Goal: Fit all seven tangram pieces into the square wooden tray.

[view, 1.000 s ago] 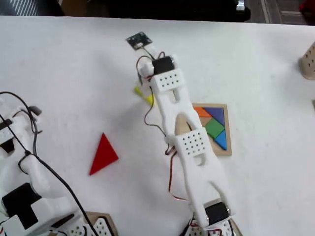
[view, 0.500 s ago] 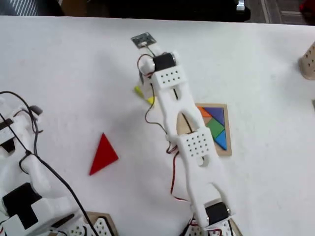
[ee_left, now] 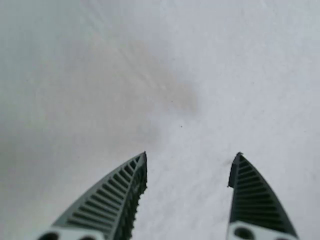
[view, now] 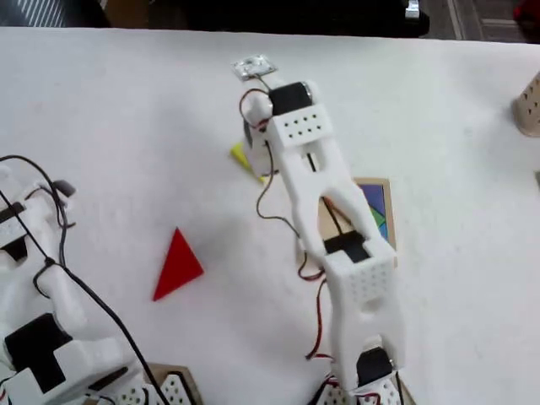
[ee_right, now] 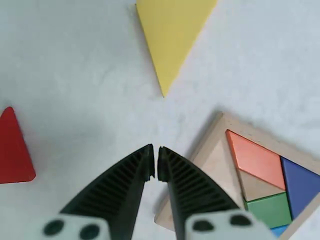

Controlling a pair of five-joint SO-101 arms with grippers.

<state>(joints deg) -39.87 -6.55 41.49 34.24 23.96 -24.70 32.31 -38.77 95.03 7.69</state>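
Note:
A yellow triangle (view: 241,155) (ee_right: 172,35) lies flat on the white table just beyond my right gripper (ee_right: 155,155), which is shut with nothing between its fingers. The square wooden tray (view: 372,181) (ee_right: 210,129) sits beside that gripper and holds an orange parallelogram (ee_right: 255,157), a blue piece (ee_right: 300,182) and a green square (ee_right: 267,207). The right arm (view: 312,169) covers much of the tray from above. A red triangle (view: 177,266) (ee_right: 14,152) lies apart on the left. My left gripper (ee_left: 190,157) hangs open over bare table.
The left arm (view: 34,321) and its black cables sit at the near left corner. A beige perforated block (view: 527,105) stands at the right edge. The table's far edge runs along the top of the high view.
The right arm's wrist has shifted away and slightly to the right, its elbow has folded up over the tray, and about as much of the yellow triangle shows as before. The left arm has kept still.

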